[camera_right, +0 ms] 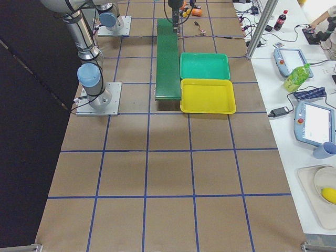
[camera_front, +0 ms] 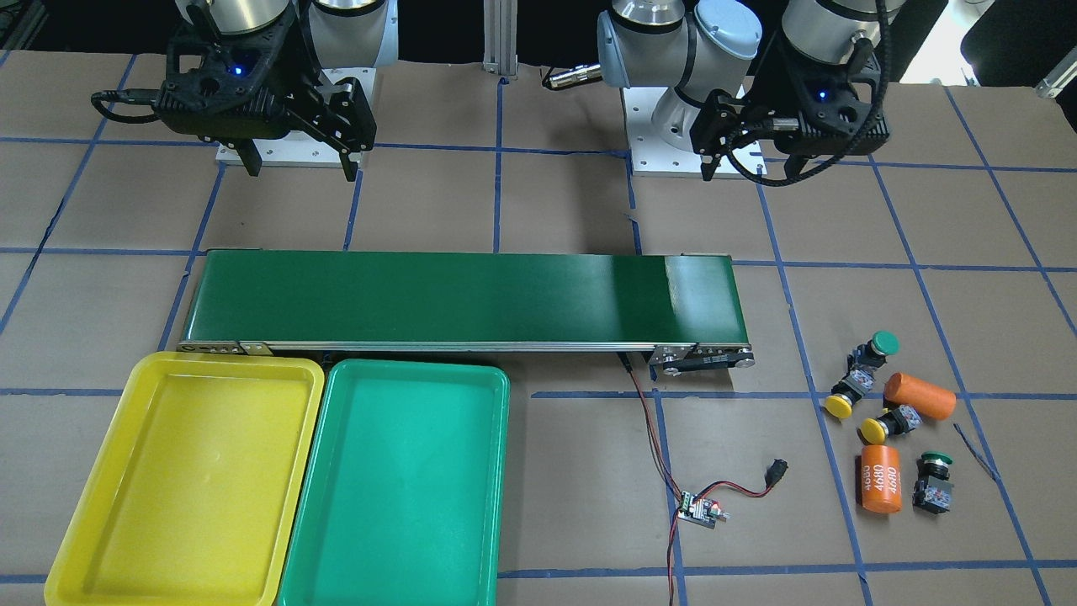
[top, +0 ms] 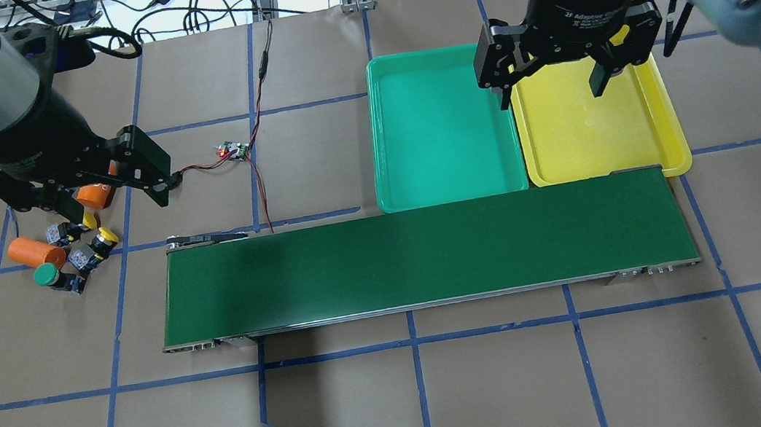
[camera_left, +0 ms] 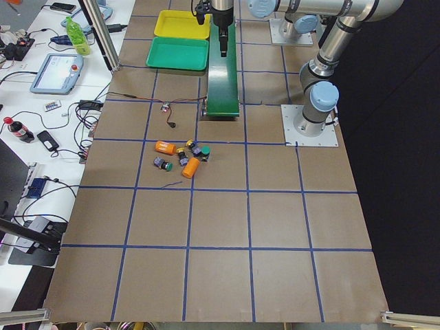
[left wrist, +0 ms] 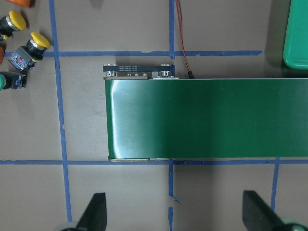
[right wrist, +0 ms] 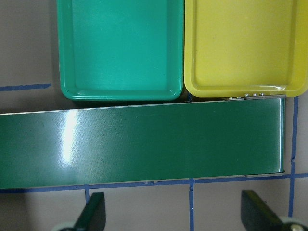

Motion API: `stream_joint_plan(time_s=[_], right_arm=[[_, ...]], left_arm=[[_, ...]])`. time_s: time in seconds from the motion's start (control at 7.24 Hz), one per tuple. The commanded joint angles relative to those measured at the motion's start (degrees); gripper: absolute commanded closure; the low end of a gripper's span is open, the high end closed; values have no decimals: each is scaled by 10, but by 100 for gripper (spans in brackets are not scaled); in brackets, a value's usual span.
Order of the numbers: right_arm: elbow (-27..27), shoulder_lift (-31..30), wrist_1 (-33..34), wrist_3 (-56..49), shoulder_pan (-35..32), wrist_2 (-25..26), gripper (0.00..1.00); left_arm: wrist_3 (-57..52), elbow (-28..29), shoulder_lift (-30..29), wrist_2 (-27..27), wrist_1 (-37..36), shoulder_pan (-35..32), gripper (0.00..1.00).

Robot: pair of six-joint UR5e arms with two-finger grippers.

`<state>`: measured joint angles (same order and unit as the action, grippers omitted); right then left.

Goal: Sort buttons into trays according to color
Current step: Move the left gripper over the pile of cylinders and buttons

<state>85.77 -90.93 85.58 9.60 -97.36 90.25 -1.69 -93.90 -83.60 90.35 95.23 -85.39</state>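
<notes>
Brown taped table (camera_front: 421,202); orange cylinder (camera_front: 880,480) marked 4680; left claw (left wrist: 175,211), right claw (top: 551,94) both wide open, empty.

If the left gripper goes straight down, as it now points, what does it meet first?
Most likely the bare table, just on the robot's side of the belt. In the wrist view only this and blue tape lie below the left gripper; height is unclear.

The belt (camera_front: 463,295) runs across the worktop (camera_front: 538,202) before the robot. On its far side, at the robot's right, an outer tray (camera_front: 193,480) and an inner tray (camera_front: 395,488) sit touching. Off its left end, buttons (camera_front: 872,432) and cylinders (camera_front: 919,396) huddle; a board (camera_front: 700,510) lies between.
</notes>
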Motion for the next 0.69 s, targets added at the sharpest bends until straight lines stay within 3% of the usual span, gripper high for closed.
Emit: stream_joint_plan(time_s=[0.0, 0.55], right_arm=[[0, 0, -1, -2, 1, 1, 0], [2, 1, 3, 1, -1, -2, 0]], left_arm=[[-6, -6, -5, -2, -10, 56, 0], [-33, -8, -82, -1, -92, 95, 0]])
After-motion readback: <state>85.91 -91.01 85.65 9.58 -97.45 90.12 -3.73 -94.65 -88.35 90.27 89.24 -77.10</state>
